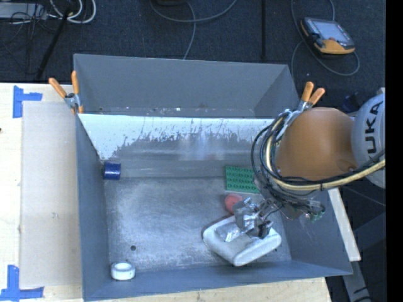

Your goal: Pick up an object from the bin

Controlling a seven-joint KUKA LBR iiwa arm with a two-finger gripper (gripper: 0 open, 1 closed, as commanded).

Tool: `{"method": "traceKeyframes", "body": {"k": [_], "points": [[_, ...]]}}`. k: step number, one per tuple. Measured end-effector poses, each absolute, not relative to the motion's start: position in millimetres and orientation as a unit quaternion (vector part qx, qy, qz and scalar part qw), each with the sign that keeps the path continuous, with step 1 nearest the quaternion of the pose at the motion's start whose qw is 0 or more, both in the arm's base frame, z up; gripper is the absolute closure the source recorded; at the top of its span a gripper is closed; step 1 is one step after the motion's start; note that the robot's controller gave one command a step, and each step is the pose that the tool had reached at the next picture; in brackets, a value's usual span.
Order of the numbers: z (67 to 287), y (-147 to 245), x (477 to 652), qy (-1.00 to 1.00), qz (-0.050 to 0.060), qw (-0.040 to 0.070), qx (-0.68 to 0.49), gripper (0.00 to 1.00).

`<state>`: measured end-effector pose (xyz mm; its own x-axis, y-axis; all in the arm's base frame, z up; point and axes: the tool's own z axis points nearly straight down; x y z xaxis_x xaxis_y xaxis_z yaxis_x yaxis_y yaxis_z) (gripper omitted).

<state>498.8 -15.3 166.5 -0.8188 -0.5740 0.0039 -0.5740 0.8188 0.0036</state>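
Note:
My gripper (252, 221) is low in the bin's front right part, just over the top of a white and grey rounded object (244, 246) that lies flat on the floor. A small red thing (232, 201) lies just behind and left of the gripper. Behind that, a green studded plate (240, 178) rests near the back slope, partly hidden by the arm's cables.
A small blue cylinder (112, 170) sits at the far left by the bin's wall. In the front left corner lies a white round cap (123, 270). The arm with its orange cover and cables hangs over the bin's right side.

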Motion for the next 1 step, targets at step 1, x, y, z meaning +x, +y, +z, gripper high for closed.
{"method": "traceKeyframes", "body": {"k": [1], "points": [[229.3, -15.9, 490.8, -0.963, 0.001, -0.003, 0.271, 1.00]]}}
